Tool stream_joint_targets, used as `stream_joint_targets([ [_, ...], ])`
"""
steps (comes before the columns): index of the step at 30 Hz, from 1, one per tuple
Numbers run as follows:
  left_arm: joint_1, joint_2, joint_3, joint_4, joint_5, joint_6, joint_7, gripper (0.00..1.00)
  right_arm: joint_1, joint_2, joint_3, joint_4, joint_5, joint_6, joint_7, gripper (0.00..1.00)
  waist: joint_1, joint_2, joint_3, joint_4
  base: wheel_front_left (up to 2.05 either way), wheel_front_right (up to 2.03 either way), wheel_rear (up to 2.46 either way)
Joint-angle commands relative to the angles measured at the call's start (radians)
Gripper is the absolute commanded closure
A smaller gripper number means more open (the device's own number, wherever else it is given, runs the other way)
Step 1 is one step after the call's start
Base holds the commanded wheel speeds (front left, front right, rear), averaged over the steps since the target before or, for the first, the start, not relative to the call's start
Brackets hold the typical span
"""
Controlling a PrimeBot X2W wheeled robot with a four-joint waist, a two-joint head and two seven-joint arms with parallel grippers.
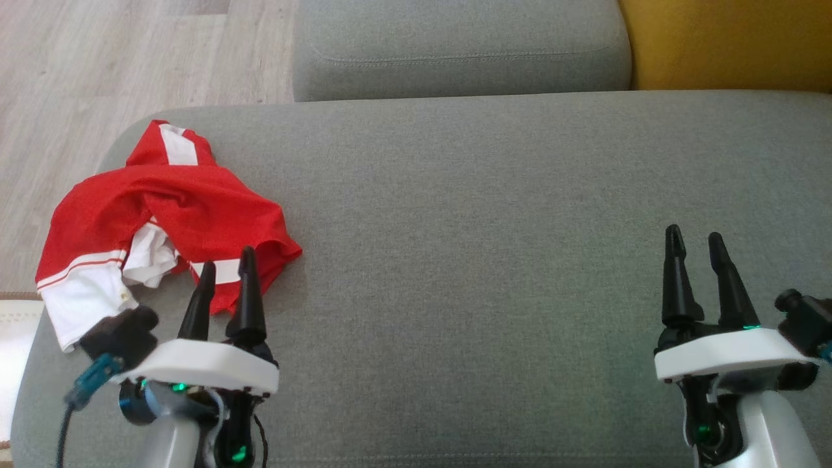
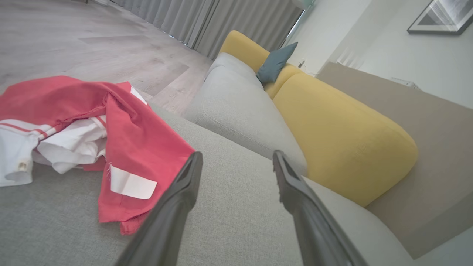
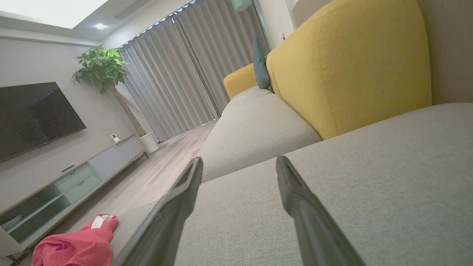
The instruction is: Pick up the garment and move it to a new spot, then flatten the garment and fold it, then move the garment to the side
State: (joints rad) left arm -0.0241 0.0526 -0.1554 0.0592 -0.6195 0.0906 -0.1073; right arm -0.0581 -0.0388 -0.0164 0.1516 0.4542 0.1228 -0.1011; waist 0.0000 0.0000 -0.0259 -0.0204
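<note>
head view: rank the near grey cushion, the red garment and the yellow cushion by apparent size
1. near grey cushion
2. red garment
3. yellow cushion, but it lies farther away and is cut off by the frame, so its true size is unsure

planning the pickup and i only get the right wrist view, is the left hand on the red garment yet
observer: No. The left hand is open beside the garment's right edge, gripping nothing.
operator: is it flat or bunched
observer: Bunched in a heap at the left end of the gray cushion, with white panels showing among the red.
</note>
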Motion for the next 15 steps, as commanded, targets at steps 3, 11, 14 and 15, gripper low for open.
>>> stream_joint_targets([
  [3,-0.067,0.034,-0.019,-0.054,0.083,0.031,-0.018,0.00,-0.037,-0.008,0.023,-0.043,-0.076,0.005,-0.023,0.00,0.0000,0.0000,-0.001,-0.003,0.00,0.00,0.00],
  [11,-0.088,0.090,-0.119,-0.057,0.214,0.112,-0.042,0.00,-0.027,-0.009,0.037,-0.036,-0.208,0.005,-0.046,0.00,0.0000,0.0000,-0.006,-0.012,0.00,0.00,0.00],
  [14,-0.098,0.113,-0.160,-0.053,0.260,0.142,-0.051,0.00,-0.023,-0.009,0.039,-0.040,-0.248,0.006,-0.055,0.00,0.0000,0.0000,-0.007,-0.015,0.00,0.00,0.00],
  [15,-0.101,0.120,-0.174,-0.052,0.274,0.152,-0.053,0.00,-0.021,-0.009,0.042,-0.042,-0.262,0.006,-0.058,0.00,0.0000,0.0000,-0.007,-0.016,0.00,0.00,0.00],
])
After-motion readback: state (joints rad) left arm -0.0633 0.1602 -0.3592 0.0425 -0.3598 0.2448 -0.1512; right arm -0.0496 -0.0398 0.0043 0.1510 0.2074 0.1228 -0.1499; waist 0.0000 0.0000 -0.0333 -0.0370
